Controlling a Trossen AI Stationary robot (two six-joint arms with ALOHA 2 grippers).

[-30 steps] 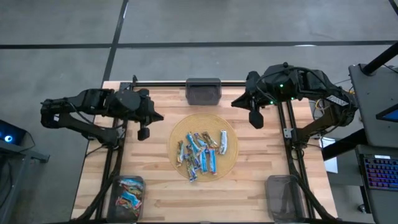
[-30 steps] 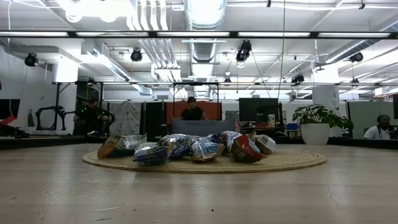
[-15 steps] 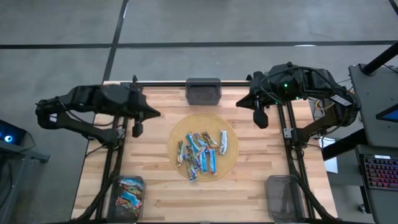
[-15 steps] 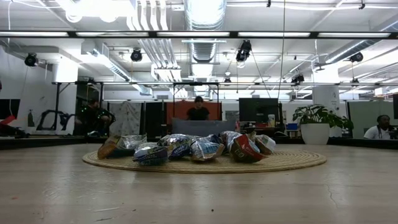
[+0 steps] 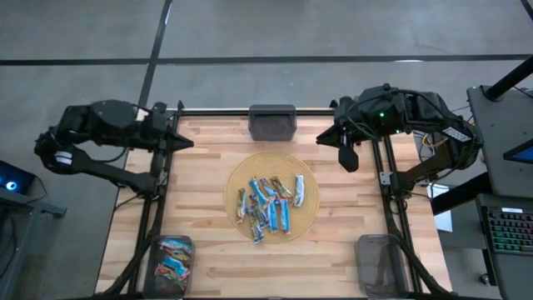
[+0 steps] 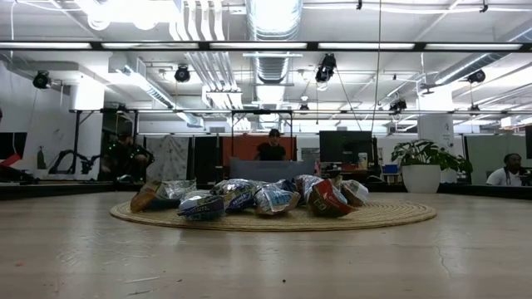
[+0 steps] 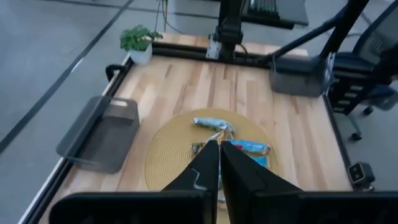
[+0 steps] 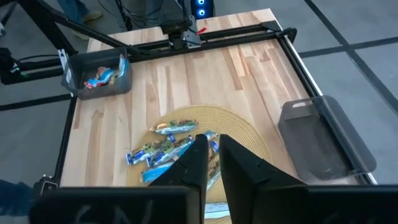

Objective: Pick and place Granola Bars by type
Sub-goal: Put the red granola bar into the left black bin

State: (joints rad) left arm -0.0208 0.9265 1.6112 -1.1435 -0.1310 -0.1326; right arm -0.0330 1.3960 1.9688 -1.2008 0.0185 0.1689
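The Granola Bars (image 5: 270,200) are lying in a loose pile on a round woven mat (image 5: 237,171) in the middle of the wooden worktop (image 5: 208,242), and a few more bars are sitting in the bin (image 5: 171,258) at the near left corner. The left end effector (image 5: 185,142) is hanging at the far left edge of the worktop, well apart from the pile, and it is clenched on nothing, its two fingers (image 7: 208,168) pressing together. The right end effector (image 5: 350,158) is hanging over the far right part of the worktop, also away from the mat; its fingers (image 8: 199,162) are standing a little apart and are grasping nothing. An empty bin (image 5: 272,122) is standing at the far edge in the middle, and another empty bin (image 5: 379,258) at the near right corner.
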